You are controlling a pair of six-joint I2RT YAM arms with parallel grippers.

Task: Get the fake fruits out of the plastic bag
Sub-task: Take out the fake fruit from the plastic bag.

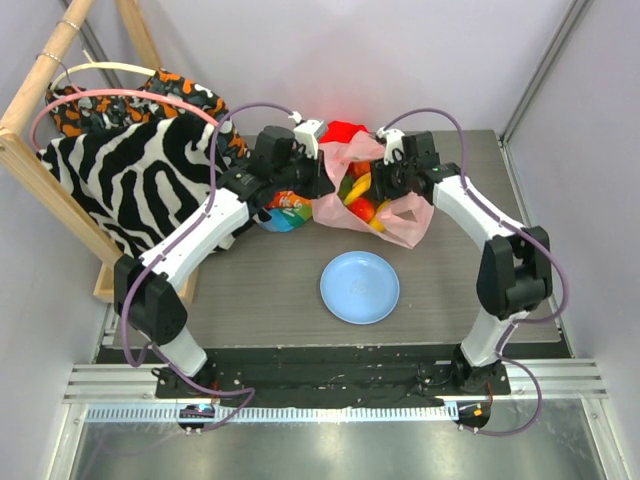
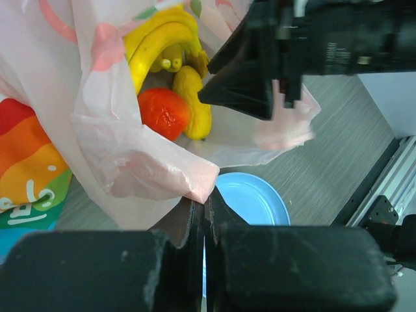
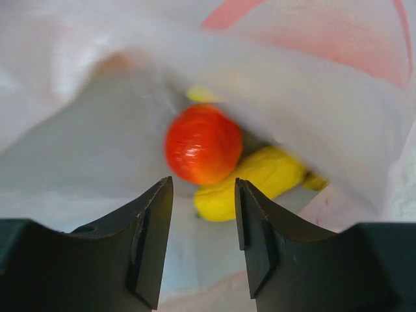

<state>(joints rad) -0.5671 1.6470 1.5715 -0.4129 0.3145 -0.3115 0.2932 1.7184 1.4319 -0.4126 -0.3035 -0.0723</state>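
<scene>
The pink plastic bag [image 1: 400, 222] lies at the back of the table with its mouth open. My left gripper [image 1: 322, 186] is shut on the bag's rim [image 2: 195, 179] and holds it up. My right gripper [image 1: 388, 186] is open, inside the bag's mouth. In the right wrist view its jaws [image 3: 203, 190] stand apart just short of an orange-red fruit [image 3: 203, 144] and a yellow fruit [image 3: 250, 182]. The left wrist view shows a yellow banana bunch [image 2: 159, 39], the orange-red fruit [image 2: 162, 112] and the yellow fruit [image 2: 193, 101] in the bag. Green and red round fruits are visible in the top external view.
A light-blue plate [image 1: 359, 287] lies in front of the bag. A rainbow-striped cloth [image 1: 285, 214] sits left of the bag and a red cloth [image 1: 345, 130] behind it. A zebra-print cloth [image 1: 125, 175] hangs over a wooden frame [image 1: 50, 180] at the left.
</scene>
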